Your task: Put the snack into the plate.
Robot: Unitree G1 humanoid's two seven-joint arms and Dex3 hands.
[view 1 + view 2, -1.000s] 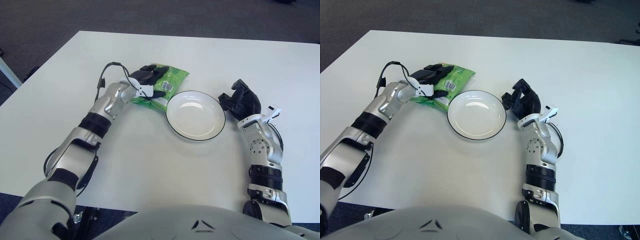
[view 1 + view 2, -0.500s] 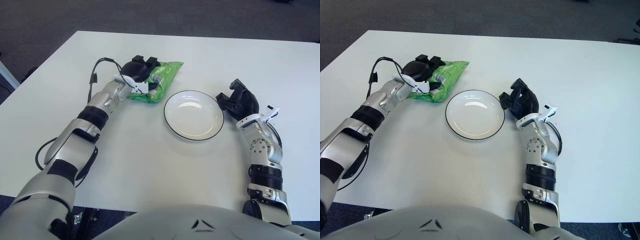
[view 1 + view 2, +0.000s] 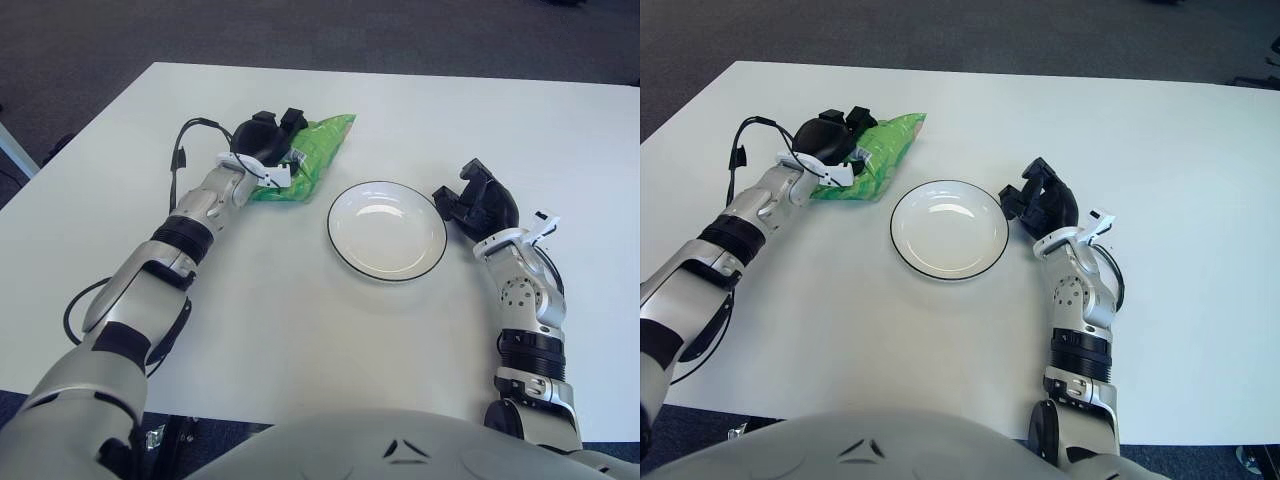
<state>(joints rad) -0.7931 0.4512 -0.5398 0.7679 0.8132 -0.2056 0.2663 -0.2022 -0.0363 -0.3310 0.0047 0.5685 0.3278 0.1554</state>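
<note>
A green snack bag (image 3: 318,152) lies on the white table, left of and behind the plate, with its far end pointing back right. My left hand (image 3: 266,140) covers the bag's left end, black fingers curled around it. The white plate (image 3: 388,228) with a dark rim sits at the middle of the table and holds nothing. The bag's near edge is a short gap from the plate's left rim. Beside the plate's right rim is my right hand (image 3: 476,198), fingers loosely bent with nothing in them.
The white table (image 3: 300,320) runs wide to the left, front and back. A black cable (image 3: 183,152) loops off my left wrist. Dark carpet lies beyond the far edge.
My left hand has pulled the snack bag to the left and farther back, turning it, so the bag now stands off the plate's rim. The right hand has stayed put.
</note>
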